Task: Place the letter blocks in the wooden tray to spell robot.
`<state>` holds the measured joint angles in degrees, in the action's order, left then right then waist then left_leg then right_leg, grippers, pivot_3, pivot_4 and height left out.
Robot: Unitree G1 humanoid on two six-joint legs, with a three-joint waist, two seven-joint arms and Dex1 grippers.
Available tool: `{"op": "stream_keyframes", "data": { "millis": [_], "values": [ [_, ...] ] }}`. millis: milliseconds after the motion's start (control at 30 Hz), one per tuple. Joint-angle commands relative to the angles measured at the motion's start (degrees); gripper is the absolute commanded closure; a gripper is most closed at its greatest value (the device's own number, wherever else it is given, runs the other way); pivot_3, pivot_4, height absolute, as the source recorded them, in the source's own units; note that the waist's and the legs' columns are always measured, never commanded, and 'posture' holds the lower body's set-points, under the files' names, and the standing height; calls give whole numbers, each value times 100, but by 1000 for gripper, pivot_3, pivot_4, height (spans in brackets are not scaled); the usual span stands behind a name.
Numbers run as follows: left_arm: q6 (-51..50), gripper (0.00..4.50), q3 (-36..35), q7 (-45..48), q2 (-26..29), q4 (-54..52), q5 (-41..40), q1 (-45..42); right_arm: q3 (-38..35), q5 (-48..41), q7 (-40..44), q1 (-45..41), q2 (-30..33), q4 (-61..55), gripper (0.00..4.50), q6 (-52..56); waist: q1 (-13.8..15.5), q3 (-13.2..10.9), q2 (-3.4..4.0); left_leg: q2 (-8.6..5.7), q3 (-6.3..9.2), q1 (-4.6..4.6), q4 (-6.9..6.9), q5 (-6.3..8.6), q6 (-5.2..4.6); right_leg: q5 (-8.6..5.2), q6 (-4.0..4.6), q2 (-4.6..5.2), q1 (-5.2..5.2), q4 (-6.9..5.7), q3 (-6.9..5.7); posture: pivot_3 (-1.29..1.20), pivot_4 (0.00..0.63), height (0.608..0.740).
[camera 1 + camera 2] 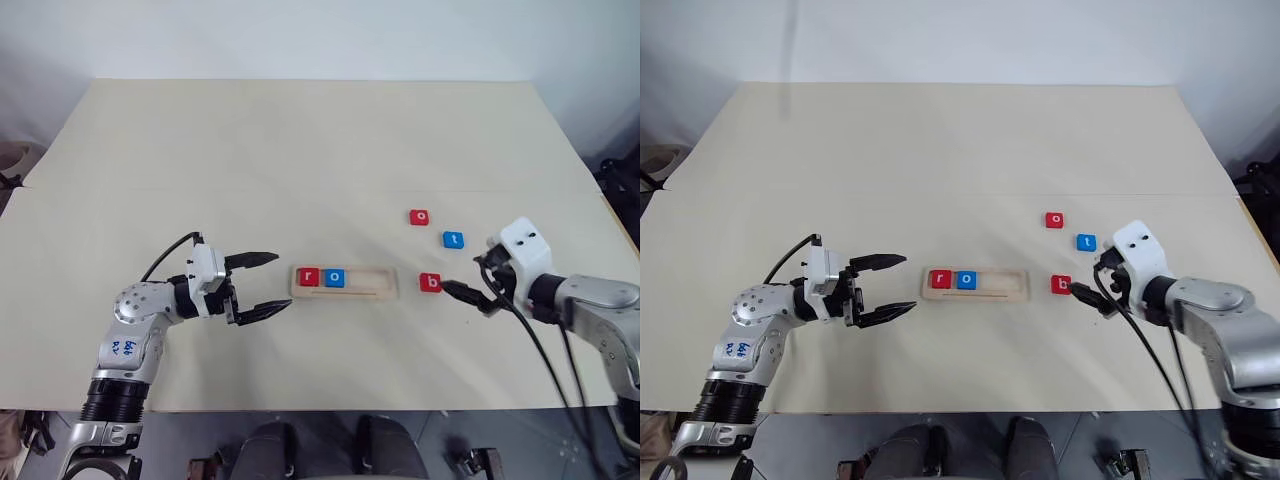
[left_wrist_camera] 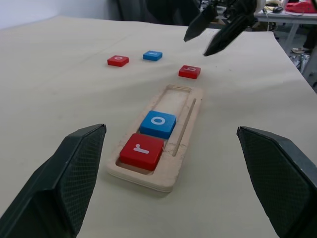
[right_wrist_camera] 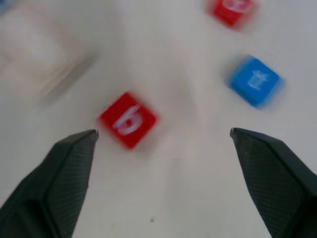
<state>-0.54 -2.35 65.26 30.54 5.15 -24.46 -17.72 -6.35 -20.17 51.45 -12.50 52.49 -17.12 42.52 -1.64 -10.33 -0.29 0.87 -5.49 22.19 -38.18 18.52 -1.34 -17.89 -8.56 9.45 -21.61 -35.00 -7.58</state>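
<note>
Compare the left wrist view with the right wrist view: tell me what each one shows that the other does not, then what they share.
Left wrist view alone: the red r block and blue o block seated side by side at one end of the wooden tray, and the open right hand beyond the red b block.

Right wrist view alone: nothing more; the tray is just a blur at its edge.

Shared: the b block, blue t block and red o block, loose on the table.

Between the left gripper's point(image 2: 171, 186) spread fingers lies the wooden tray point(image 2: 185, 148), holding a red r block point(image 2: 141, 150) nearest and a blue o block point(image 2: 158, 124) behind it. Beyond the tray rest a red b block point(image 2: 189, 72), a blue block point(image 2: 152, 55) and a red block point(image 2: 118, 60), with the right gripper point(image 2: 214, 29) above the b.
</note>
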Motion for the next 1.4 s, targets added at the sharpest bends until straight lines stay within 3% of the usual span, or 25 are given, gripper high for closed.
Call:
{"op": "stream_keyframes", "data": {
  "millis": [33,167,267,600,700,933,1100,1400],
  "values": [
    [28,0,-20,180,108,-247,-97,-65,269,94,1236,-271,39,939,36,-1812,2,-1,-2,1,-1,-2,-1,0,0,1,-1,0,2,0,0,0,150,740],
    [-43,0,77,271,109,-344,-87,-96,719,470,1910,-959,-193,2374,36,-3314,13,-3,-4,2,1,-2,-14,-3,2,1,-1,1,4,-8,0,0,150,740],
    [-99,0,123,236,96,-460,-81,-96,1091,801,2162,-1590,-437,3419,36,-3856,19,-3,-5,3,7,-1,-26,-3,2,2,-2,1,11,-8,-5,0,150,740],
    [-231,0,69,193,160,-761,-121,47,1543,1254,2719,-2214,-634,4670,36,-4298,92,-3,-5,7,17,10,-50,-3,2,3,-4,1,14,-13,-13,0,150,740],
    [-220,0,57,197,160,-756,-117,38,1549,1274,2798,-2322,-675,4909,667,-4346,121,-3,-5,7,16,10,-61,-3,2,3,-4,1,16,-18,-11,0,150,740],
    [-165,0,47,198,153,-705,-91,10,1512,1340,3006,-2556,-708,5407,2982,-4588,147,-3,-5,8,17,11,-69,-3,2,3,-4,1,17,-22,-11,0,150,740],
    [-133,0,20,196,168,-671,-80,22,1464,1200,3135,-2724,-803,5198,3057,-4434,140,-3,-5,8,16,10,-70,-3,2,3,-4,1,17,-24,-10,0,150,740],
    [-76,0,20,125,138,-679,-51,147,1734,877,2735,-3023,-1509,3085,3057,-2161,116,-3,-4,16,17,11,-71,-2,3,3,-3,1,9,-35,-7,0,150,740]
  ]
}}
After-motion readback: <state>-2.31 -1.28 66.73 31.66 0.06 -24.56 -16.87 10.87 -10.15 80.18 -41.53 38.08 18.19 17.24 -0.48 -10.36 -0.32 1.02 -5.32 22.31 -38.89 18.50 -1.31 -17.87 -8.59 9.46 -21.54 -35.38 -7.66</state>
